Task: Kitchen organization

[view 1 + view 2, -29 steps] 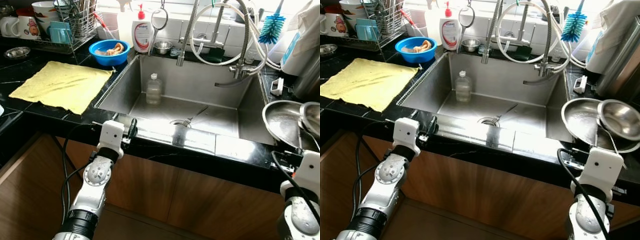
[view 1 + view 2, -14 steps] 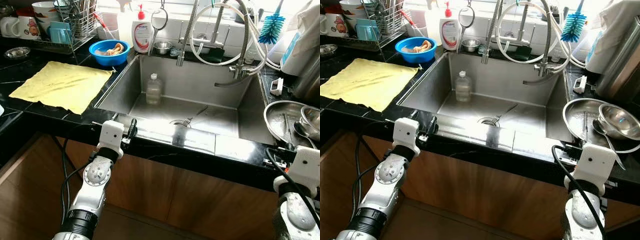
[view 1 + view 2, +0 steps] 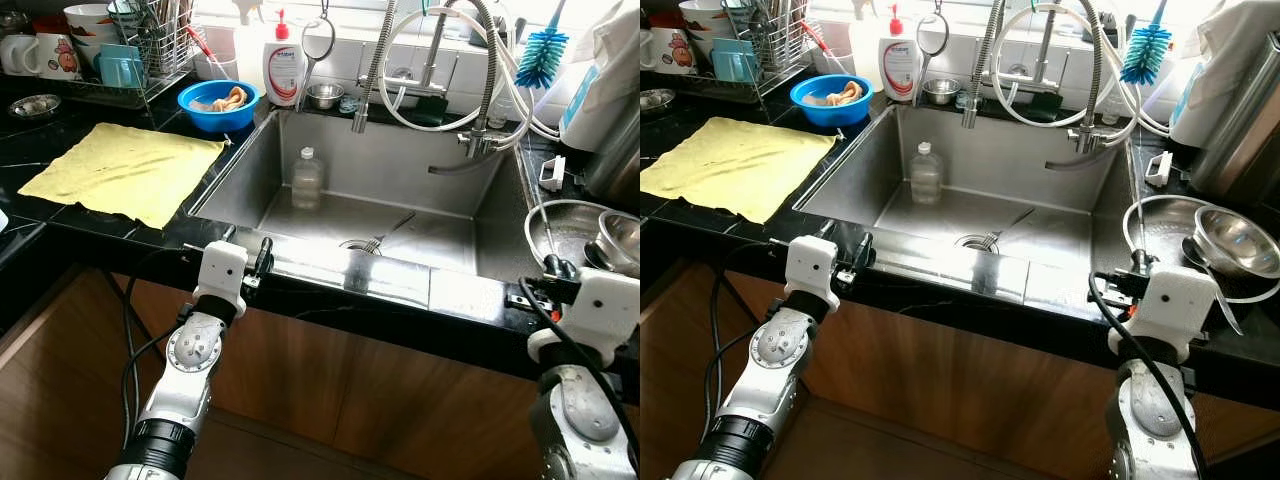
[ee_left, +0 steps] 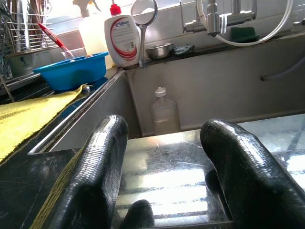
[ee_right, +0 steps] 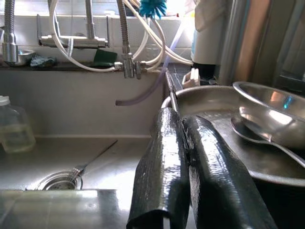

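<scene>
A wide steel plate (image 3: pixel 1150 235) lies on the black counter right of the sink, with a small steel bowl (image 3: pixel 1237 240) and a spoon (image 5: pixel 257 136) on it. My right gripper (image 3: pixel 1137 268) is shut, its tips at the plate's near-left rim; whether the rim is pinched I cannot tell. My left gripper (image 3: pixel 262 250) rests open on the sink's front edge (image 3: pixel 330 272), holding nothing. Inside the steel sink stands a clear plastic bottle (image 3: pixel 307 178), and a fork (image 3: pixel 385 232) lies by the drain.
A yellow cloth (image 3: pixel 125 170) is spread on the left counter. Behind it are a dish rack (image 3: pixel 140 50) with mugs and bowls, a blue bowl (image 3: pixel 218 103) and a soap bottle (image 3: pixel 284 65). Faucet hoses (image 3: pixel 440 70) and a blue brush (image 3: pixel 543 50) hang over the sink's back.
My right gripper has moved left and forward to the plate's near-left rim. The bowl on the plate now sits lower and slightly farther left. The left arm has stayed still.
</scene>
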Available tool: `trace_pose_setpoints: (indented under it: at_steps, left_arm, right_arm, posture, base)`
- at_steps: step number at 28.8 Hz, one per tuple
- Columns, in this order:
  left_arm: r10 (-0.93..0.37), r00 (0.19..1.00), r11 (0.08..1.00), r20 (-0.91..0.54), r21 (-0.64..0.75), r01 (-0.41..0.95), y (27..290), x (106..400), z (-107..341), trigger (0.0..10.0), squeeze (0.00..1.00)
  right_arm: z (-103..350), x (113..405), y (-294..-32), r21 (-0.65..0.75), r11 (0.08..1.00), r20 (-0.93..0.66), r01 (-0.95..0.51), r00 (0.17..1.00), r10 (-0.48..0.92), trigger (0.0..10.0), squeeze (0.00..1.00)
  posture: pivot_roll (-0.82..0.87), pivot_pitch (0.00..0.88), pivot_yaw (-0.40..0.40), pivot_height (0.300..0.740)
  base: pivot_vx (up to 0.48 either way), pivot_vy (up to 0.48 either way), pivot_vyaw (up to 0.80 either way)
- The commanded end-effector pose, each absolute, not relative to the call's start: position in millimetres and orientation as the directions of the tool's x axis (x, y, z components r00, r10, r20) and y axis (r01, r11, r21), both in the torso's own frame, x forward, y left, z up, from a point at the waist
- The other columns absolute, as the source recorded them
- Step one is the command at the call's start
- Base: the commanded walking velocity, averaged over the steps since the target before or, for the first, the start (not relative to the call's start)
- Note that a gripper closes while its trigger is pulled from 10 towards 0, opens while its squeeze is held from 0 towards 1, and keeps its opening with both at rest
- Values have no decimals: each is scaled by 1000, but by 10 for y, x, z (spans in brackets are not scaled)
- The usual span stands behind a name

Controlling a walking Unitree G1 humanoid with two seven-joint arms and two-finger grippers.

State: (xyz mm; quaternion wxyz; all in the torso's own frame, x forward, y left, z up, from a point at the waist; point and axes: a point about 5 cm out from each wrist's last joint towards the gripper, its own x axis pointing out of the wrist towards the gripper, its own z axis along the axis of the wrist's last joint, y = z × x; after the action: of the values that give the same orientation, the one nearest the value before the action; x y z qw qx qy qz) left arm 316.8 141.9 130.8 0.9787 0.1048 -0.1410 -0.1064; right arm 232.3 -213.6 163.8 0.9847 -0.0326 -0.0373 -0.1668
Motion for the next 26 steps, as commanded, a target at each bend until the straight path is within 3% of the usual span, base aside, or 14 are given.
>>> trace_pose_setpoints:
  at_steps: [1, 8, 12, 16, 26]
  left_arm:
    - [-242, 943, 950, 229, 253, 182, 1422, 3166, 1264, 10000, 0]
    - [-241, 944, 951, 227, 251, 182, 1415, 3171, 1259, 10000, 0]
    - [-241, 946, 949, 218, 256, 183, 1409, 3179, 1249, 10000, 0]
    - [-240, 947, 949, 215, 258, 182, 1404, 3192, 1251, 10000, 0]
    - [-237, 949, 948, 208, 264, 179, 1411, 3206, 1250, 10000, 0]
  right_arm:
    - [1695, 2349, -2124, -64, 946, 116, 319, 944, -310, 10000, 0]
    - [1678, 2491, -2036, -168, 958, 54, 234, 972, -228, 10000, 0]
    - [1665, 2731, -1892, -235, 970, -28, 66, 997, -75, 10000, 0]
    - [1592, 2999, -1862, -319, 948, -120, -13, 992, -27, 10000, 0]
    - [1400, 3448, -1700, -338, 931, -246, -139, 968, 55, 10000, 0]
  posture:
    - [-23, 0, -45, 740]
    - [-29, 0, -38, 740]
    - [-32, 0, -31, 740]
    - [-29, 0, -26, 740]
    - [-10, 0, -20, 740]
  base:
    - [0, 0, 0]
    - [0, 0, 0]
    - [0, 0, 0]
    - [0, 0, 0]
    - [0, 0, 0]
